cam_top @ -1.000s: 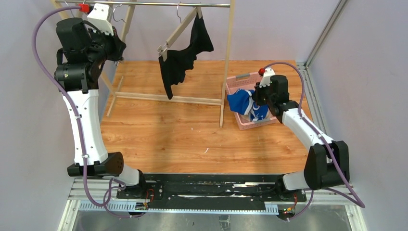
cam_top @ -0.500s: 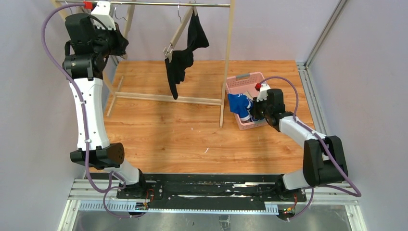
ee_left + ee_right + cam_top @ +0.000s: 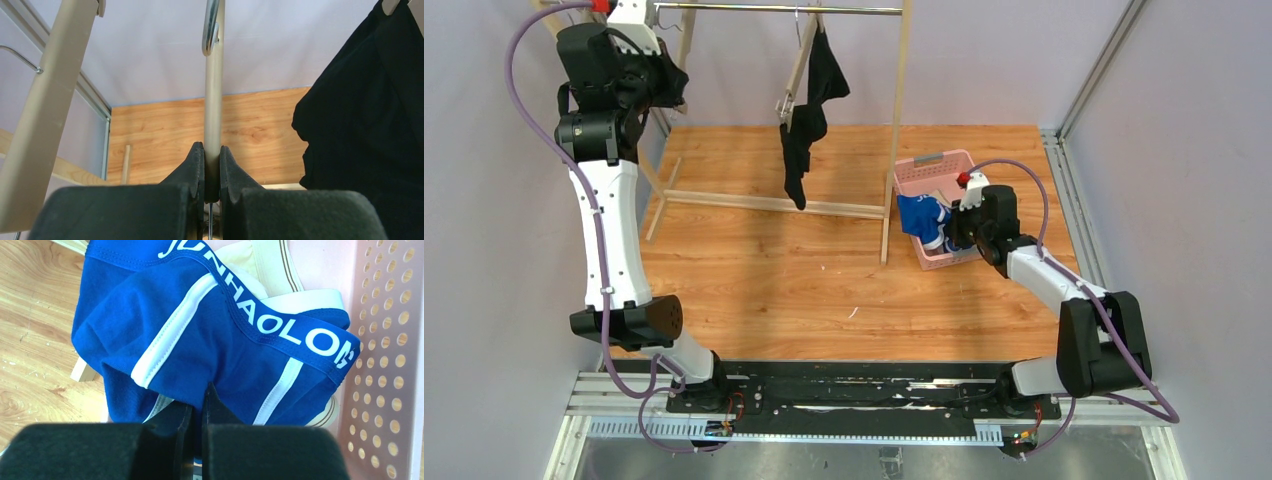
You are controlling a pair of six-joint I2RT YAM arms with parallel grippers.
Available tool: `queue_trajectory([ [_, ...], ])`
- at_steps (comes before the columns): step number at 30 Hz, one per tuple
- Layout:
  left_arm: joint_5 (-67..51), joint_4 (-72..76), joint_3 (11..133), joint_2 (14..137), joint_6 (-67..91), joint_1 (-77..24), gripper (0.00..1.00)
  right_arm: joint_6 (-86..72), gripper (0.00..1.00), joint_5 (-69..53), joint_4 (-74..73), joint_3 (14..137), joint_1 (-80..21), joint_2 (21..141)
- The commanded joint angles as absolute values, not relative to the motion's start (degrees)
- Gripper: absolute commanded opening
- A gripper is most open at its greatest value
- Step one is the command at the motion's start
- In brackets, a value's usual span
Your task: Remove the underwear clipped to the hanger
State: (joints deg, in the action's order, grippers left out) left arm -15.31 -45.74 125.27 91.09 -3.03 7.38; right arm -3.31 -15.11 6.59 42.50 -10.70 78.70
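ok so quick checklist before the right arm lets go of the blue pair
1. Right tool shut on the blue underwear: ok.
2. Blue underwear fully inside the pink basket: not ok, one side spills past the rim over the wood.
3. Cream underwear in the basket: ok.
4. Left tool clamped on a hanger: ok.
5. Black underwear off the hanger: not ok, it hangs from it.
6. Which clip holds the black pair: cannot tell.

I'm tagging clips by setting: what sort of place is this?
Probably a robot test cell staged for laundry: plain wall panels in aluminium framing, a clothes rack with black underwear hanging, a pink laundry basket.
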Motion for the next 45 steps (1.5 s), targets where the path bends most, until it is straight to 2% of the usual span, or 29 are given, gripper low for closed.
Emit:
queue_trajectory([
  [1,-15.51,-41.93,126.58,90.31,-2.26,7.94,0.0,-4.38,0.0,-16.3,8.04,41.99,-9.99,79.1],
  [16,-14.67,-43.21,128.28,95.24,-2.34,7.91,0.0,-4.68,0.01,-15.16,8.96,40.95,-10.06,78.99],
  [19,-14.04,-42.92,127.99,96.11,-1.69,7.91,0.03,-4.59,0.0,-14.34,8.88,41.04,-10.07,79.36],
  [22,-13.35,-42.12,126.88,95.78,-1.06,7.92,0.11,-4.32,0.01,-14.43,8.33,41.8,-10.06,80.49],
  [25,-12.07,-40.61,124.89,93.91,-1.26,7.91,0.25,-4.14,0.03,-15.48,8.25,42.69,-9.96,81.32],
  [30,-9.72,-37.45,121.65,89.61,-1.96,7.96,0.44,-3.49,0.24,-14.75,7.62,44.52,-9.95,81.58],
  [32,-9.39,-37.17,121.46,88.35,-2.23,7.91,0.47,-3.01,0.31,-13.72,6.98,45.41,-10.01,81.58],
  [37,-8.48,-37.18,120.78,85.34,-2.52,7.91,0.64,-1.97,0.35,-13.1,4.35,48.94,-9.96,81.87],
  [45,-6.35,-37.75,116.11,79.31,-3.43,7.91,0.75,-0.53,0.37,-11.98,1.48,51.13,-10.03,76.73],
])
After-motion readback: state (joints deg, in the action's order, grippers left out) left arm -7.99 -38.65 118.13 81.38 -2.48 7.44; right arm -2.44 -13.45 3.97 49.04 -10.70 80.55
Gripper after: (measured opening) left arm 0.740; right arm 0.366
